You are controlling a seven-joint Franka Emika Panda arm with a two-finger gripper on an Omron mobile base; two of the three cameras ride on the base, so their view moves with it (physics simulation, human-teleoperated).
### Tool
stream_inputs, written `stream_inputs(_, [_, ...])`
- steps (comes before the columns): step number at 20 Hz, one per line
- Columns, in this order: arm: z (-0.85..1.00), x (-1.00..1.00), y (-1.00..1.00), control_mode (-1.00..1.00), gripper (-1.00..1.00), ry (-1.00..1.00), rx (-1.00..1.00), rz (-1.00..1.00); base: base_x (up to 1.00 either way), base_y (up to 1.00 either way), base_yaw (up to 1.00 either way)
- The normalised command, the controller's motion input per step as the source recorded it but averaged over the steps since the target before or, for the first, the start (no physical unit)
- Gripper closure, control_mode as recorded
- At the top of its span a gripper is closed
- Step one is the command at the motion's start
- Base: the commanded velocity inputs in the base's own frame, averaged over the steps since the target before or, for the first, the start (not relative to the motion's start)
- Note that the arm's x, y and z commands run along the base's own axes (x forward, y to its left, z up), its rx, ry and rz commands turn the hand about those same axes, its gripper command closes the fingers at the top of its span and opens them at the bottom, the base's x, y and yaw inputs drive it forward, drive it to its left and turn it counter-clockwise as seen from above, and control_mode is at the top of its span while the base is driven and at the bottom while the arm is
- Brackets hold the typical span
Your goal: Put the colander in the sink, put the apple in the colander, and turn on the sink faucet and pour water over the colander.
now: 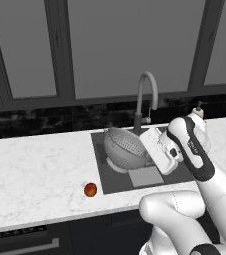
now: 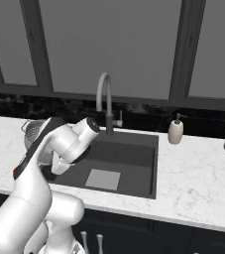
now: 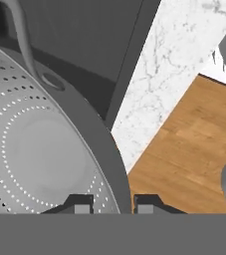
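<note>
Silvery colander (image 1: 125, 149) tilted in sink (image 1: 115, 183), rim pinched by gripper (image 3: 112, 203), apple (image 1: 90, 190) on counter

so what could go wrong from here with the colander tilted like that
The colander hangs tipped over the left part of the sink, held by its rim in the tool. Released like this, it may land on its side or roll. The rim grip looks thin, so it could slip. The apple waits on the counter's front edge.
</note>
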Motion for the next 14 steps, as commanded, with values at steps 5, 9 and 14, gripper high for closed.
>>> stream_inputs(5, [0.00, -0.04, -0.77, -1.00, 1.00, 0.05, -0.02, 0.05, 0.00, 0.00, 0.00])
stream_inputs(9, [-0.02, 0.17, -0.64, -1.00, 1.00, 0.07, -0.13, 0.10, 0.00, 0.00, 0.00])
stream_inputs(14, [0.00, 0.26, -0.67, -1.00, 1.00, 0.07, -0.13, 0.15, 0.00, 0.00, 0.00])
